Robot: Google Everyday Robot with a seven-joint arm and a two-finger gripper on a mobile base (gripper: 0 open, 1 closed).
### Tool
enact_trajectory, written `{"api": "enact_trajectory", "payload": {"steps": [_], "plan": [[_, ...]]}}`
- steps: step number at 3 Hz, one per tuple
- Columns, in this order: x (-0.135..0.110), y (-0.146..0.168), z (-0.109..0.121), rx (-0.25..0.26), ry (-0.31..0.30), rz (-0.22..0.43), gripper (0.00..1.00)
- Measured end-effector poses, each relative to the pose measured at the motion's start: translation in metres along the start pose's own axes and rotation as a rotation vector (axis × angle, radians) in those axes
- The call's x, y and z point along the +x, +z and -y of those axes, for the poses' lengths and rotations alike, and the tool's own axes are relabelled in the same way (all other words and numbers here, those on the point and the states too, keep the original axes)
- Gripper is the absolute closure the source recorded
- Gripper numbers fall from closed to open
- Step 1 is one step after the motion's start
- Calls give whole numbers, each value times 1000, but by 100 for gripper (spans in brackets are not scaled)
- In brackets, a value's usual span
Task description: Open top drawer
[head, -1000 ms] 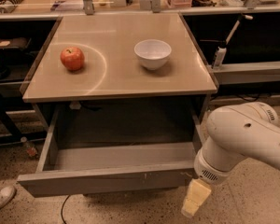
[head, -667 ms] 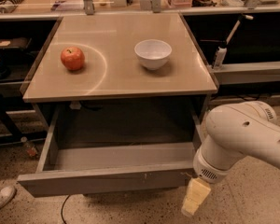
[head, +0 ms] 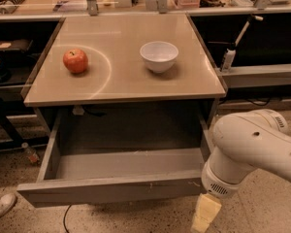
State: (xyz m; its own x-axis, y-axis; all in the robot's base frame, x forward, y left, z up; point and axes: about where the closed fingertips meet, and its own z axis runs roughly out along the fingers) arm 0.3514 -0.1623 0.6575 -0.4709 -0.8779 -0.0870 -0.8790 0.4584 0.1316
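The pincer [head: 204,218] hangs low beneath the white arm [head: 254,152], just outside the tabletop's [head: 126,84] front right corner and beside the right end of the drawer front; whether it is wide or narrow cannot be told. The top drawer [head: 111,190] stands pulled far out below the tabletop's front edge, its plain grey inside showing. On the tabletop, a red apple [head: 75,61] sits near the left edge and a white bowl [head: 159,56] right of centre, well apart.
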Motion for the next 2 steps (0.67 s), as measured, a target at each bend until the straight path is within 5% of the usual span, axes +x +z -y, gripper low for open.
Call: {"api": "enact_trajectory", "payload": {"steps": [2], "plan": [[15, 0, -12, -12, 31, -18, 0]]}}
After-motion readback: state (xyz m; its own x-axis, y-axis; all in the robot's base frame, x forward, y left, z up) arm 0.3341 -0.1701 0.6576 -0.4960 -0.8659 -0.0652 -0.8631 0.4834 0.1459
